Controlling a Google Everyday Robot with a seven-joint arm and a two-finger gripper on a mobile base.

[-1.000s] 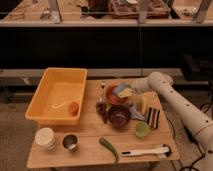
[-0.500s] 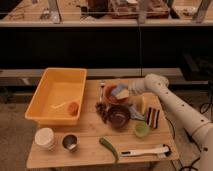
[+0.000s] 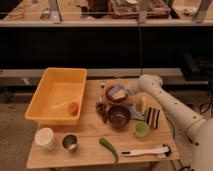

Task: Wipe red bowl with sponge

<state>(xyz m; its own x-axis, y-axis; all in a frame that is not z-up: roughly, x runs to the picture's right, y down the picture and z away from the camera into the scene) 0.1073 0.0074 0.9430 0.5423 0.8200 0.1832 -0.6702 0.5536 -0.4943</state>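
Observation:
The red bowl (image 3: 115, 95) sits on the wooden table (image 3: 85, 131), right of the yellow bin. The sponge (image 3: 118, 92), blue-grey with a yellow side, lies tilted inside the bowl. My gripper (image 3: 125, 91) reaches into the bowl from the right at the end of the white arm (image 3: 152, 86). It appears shut on the sponge and holds it against the bowl's inside. The gripper hides the bowl's right rim.
A dark maroon bowl (image 3: 119, 116) sits just in front of the red bowl, with a pale green bowl (image 3: 141, 129) and a dark striped block (image 3: 153, 116) to its right. The yellow bin (image 3: 50, 90) stands at left. Cups (image 3: 45, 137), a green pepper (image 3: 109, 147) and a white utensil (image 3: 145, 150) lie along the front edge.
The arm has shifted a little to the left and down, and the sponge has moved with it deeper into the red bowl.

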